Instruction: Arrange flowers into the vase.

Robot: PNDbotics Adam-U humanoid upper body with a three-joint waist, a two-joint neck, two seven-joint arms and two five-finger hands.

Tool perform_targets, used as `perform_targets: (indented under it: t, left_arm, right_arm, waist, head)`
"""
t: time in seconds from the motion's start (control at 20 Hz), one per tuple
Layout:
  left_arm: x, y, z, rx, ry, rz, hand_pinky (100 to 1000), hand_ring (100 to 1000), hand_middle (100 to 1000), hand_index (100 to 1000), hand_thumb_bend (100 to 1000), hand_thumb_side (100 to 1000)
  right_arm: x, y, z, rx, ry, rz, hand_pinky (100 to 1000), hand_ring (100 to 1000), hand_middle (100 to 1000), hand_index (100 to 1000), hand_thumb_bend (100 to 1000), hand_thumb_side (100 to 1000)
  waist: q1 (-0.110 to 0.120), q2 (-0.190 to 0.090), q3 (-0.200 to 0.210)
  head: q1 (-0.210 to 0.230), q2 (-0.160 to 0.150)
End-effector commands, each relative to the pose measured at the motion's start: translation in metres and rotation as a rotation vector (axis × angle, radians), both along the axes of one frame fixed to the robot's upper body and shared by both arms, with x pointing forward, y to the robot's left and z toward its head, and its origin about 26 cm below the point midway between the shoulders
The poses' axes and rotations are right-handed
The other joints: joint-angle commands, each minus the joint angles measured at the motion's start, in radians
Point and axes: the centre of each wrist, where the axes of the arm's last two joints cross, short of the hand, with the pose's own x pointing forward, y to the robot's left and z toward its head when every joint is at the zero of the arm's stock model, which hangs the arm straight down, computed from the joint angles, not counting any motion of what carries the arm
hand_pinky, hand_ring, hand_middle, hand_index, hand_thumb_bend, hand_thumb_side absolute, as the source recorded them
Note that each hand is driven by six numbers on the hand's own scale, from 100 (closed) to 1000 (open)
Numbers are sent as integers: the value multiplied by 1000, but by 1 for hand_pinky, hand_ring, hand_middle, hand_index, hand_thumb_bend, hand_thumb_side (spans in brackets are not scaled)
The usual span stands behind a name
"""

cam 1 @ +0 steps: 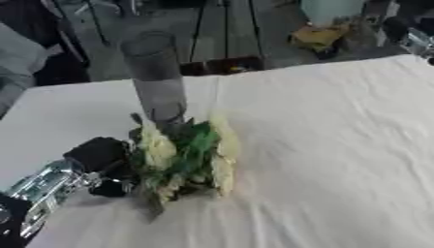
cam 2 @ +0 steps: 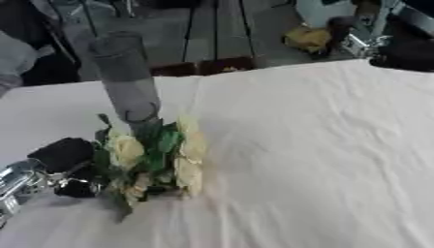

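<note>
My left hand [cam 1: 100,160] is black, on a silver wrist. The flowers [cam 1: 182,157] it meets are pale yellow roses among deep green leaves, and the tall vase [cam 1: 157,77] behind them is a smoky, translucent grey. The tablecloth [cam 1: 322,145] under everything is plain white, without any pattern.
</note>
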Motion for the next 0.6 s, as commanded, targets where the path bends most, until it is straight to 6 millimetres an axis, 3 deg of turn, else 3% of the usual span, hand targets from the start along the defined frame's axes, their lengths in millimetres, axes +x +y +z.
perform_targets:
  t: [0.05,0.35,0.4,0.6]
  left_arm:
    - [-5,7,18,9,-52,-54,101,100,100,114,100,590]
    - [-11,17,35,-36,-33,-120,100,100,100,100,100,571]
    - [-12,20,44,-42,-51,-134,100,100,100,100,100,519]
    - [-26,34,78,-101,-154,-175,100,100,100,100,100,507]
  right_arm:
    - [-6,-6,11,-9,-35,-20,835,934,890,880,204,1000]
    - [-6,-7,11,-8,-34,-25,835,934,890,880,203,1000]
    - [-7,-9,10,-5,-32,-30,835,934,890,880,201,1000]
    - [-7,-11,9,4,-34,-37,836,934,889,880,200,1000]
  waist:
    - [-1,-20,5]
    - [1,-22,8]
    - [1,-26,12]
    - [1,-30,18]
  head:
    - [-8,4]
    - [-12,4]
    - [-18,3]
    - [-26,0]
